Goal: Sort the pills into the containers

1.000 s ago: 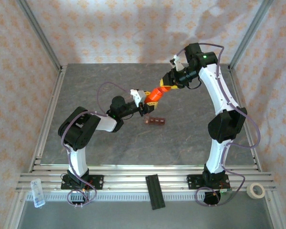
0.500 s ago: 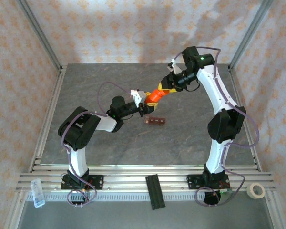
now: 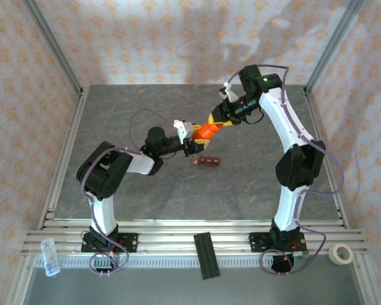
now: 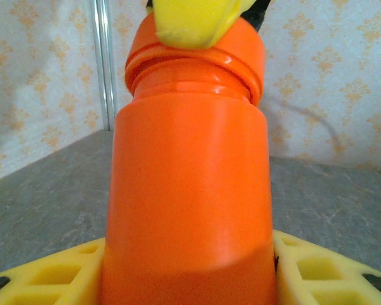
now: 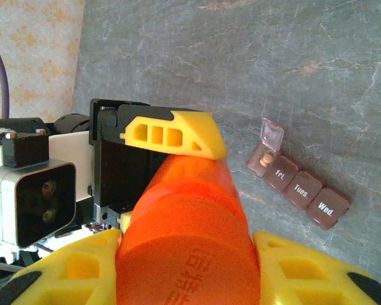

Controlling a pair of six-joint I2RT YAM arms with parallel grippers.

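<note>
- Holding orange pill bottle [image 3: 206, 130] mid-air btw both arms, tilted, over table [image 3: 114, 114] centre.
- Clamped on bottle body w/ left gripper [image 4: 189, 286]: yellow fingers [image 4: 57, 276] tight on both sides, jaws part-shut around it.
- Pinched on cap [image 4: 197, 60] w/ right gripper [image 5: 187, 273]: jaws closed hard on it, cap face turned toward right wrist cam.
- Cap seated on neck, not off yet. Can't tell if loosened at all.
- Lying flat on table, near bottle but touching neither gripper: pill organizer strip [image 3: 207, 161], dark reddish-brown, one row of compartments.
- Readable in right wrist view: Fri / Tues / Wed on three shut lids.
- End compartment open, clear lid [image 5: 271, 135] flipped up, one pale pill [image 5: 265, 160] inside.
- Contents under the shut lids not visible, so can't say filled or not.
- Judged progress: early. At most one pill placed as far as visible.
- Step in hand, prob.: opening bottle, i.e. body braced on left side, cap twisted on right.
- Left to do, prob.: get cap off, set it aside, tip pills out, open other lids, fill each compartment.
- Risk, as a guess: spill if bottle stays tilted once cap comes free.
</note>
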